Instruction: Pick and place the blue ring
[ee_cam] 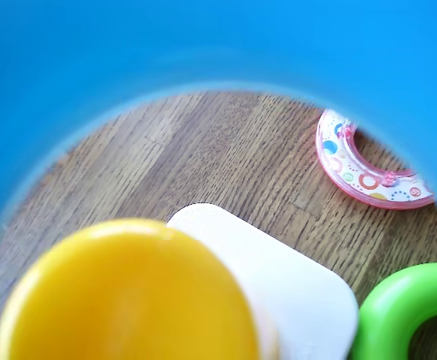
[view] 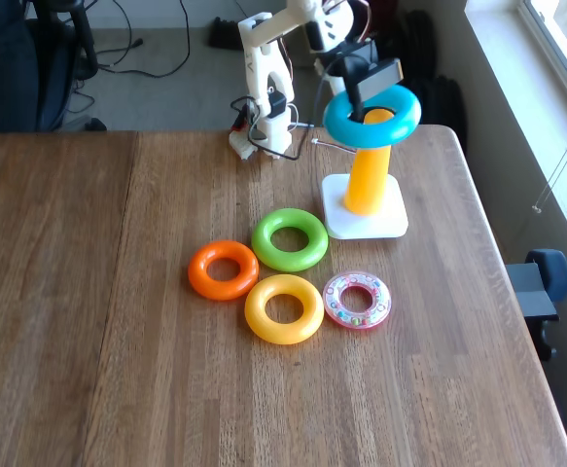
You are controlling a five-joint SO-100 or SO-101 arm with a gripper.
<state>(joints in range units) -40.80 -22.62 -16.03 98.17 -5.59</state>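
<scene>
ring: the blue ring (view: 372, 114) is up in the air, held at the top of the yellow peg (view: 367, 177); the peg's tip already pokes into the ring's hole in the fixed view

claw: the gripper (view: 353, 94) is clamped on the ring's far-left rim in the fixed view; the fingers are dark and partly hidden by the ring, but the ring hangs from nothing else, so I judge it gripped

key relation: hole over peg. The ring sits roughly level, hole axis near vertical, close to in line with the peg. In the wrist view the blue ring (ee_cam: 203, 45) arcs across the top and down both sides, and the peg's rounded yellow top (ee_cam: 128, 292) sits low and left inside the opening, not centred

offset: peg top looks nearer the lower-left inner edge of the ring in the wrist view; the camera rides off-axis, so how much is real misalignment I can't tell

base: white square base (view: 365, 218) under the peg, flat on the wooden table (view: 118, 370); its corner shows to the right of the peg in the wrist view

next move, my read: straight down along the peg, then release. Risk is the inner rim catching on the peg top if the offset is real

bystanders: green ring (view: 290, 238) just left of the base, orange ring (view: 223, 269), yellow ring (view: 283, 308) and pink patterned ring (view: 357, 300) lie nearer the camera, all clear of the drop path

progress: pick done, place not yet done
</scene>
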